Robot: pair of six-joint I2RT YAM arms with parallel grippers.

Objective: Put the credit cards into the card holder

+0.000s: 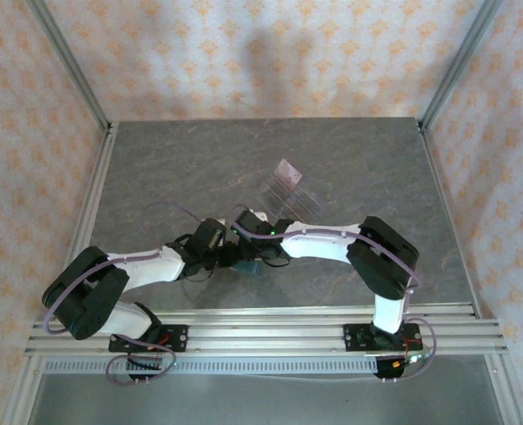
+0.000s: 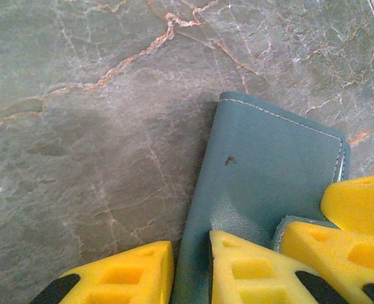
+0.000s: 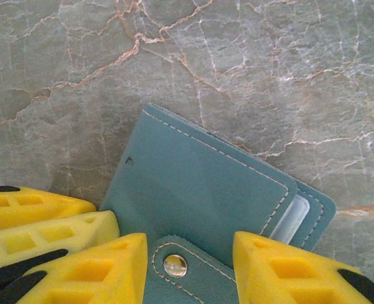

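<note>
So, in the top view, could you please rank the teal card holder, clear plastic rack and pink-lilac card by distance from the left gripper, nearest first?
1. Teal soft card holder, at the left gripper.
2. Clear slotted plastic rack, behind, rightward.
3. Pale pink-lilac card, rack's far end.

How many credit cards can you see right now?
1: a pale pink-lilac plastic card propped in the clear slotted plastic rack, mid-table. Others may be hidden beneath the white robot arms.

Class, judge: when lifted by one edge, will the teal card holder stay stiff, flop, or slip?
The card holder likely bends: thin, stitched, soft-looking. Its matte grain should resist slipping. Layers splay at one corner, so it may open.
</note>
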